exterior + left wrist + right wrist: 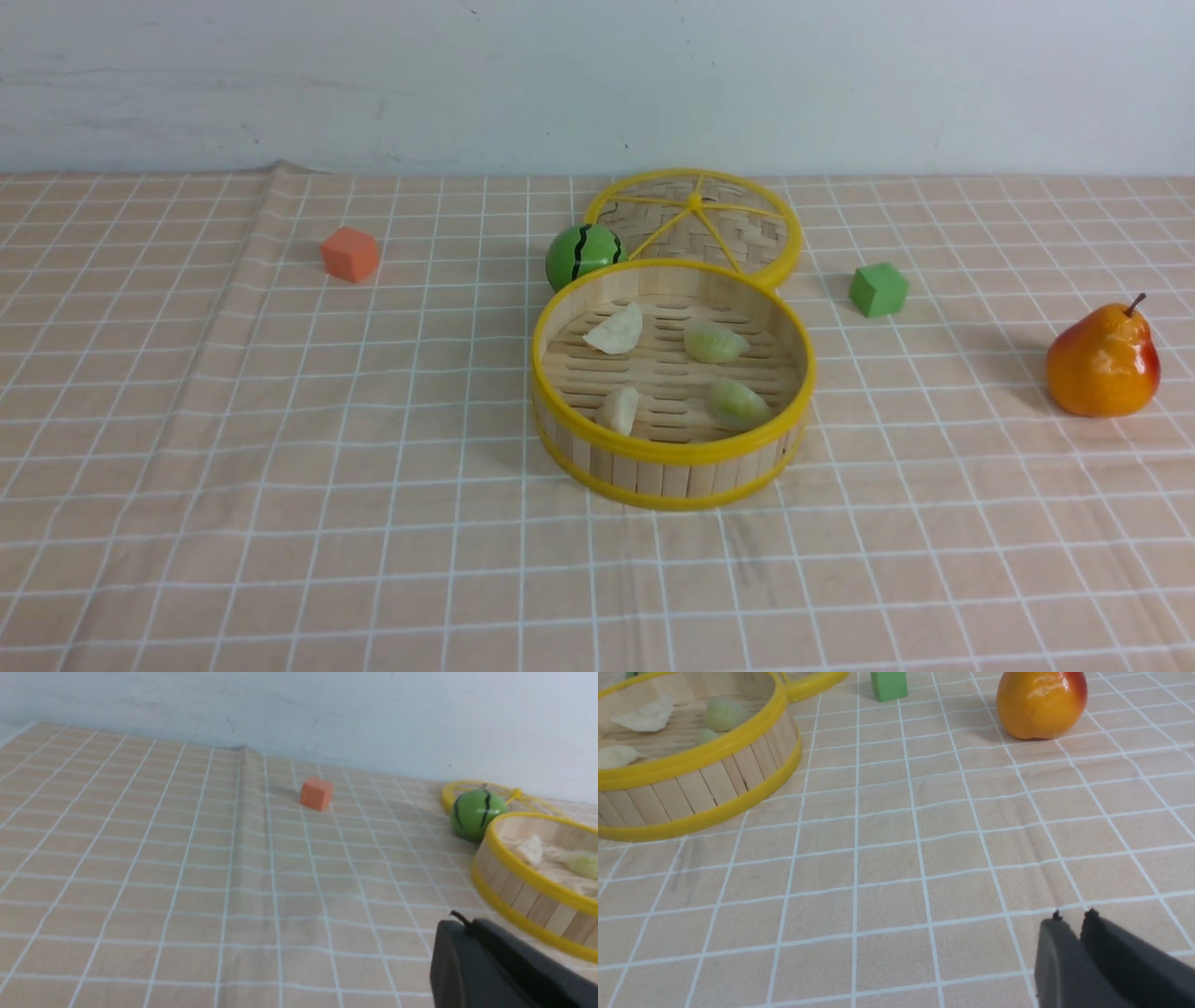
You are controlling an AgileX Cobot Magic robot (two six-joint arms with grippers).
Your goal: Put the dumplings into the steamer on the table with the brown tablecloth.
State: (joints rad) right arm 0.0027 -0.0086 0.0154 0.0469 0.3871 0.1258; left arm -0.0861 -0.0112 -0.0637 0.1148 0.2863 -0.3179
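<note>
The steamer [672,455] stands mid-table on the brown tablecloth [280,420]. Inside it lie the dumplings: two whitish ones [616,331] [620,409] and two pale green ones [715,343] [738,403]. Neither arm shows in the front view. In the left wrist view my left gripper [460,921] is shut and empty, high over the cloth beside the steamer [523,896]. In the right wrist view my right gripper [1073,917] has its tips a narrow gap apart, holding nothing, over bare cloth away from the steamer [691,756].
The flat woven lid [719,224] lies behind the steamer with a green striped ball [583,255] beside it. An orange cube [350,254] sits at the far left, a green cube [878,289] to the right, and a pear [1102,364] near the right edge.
</note>
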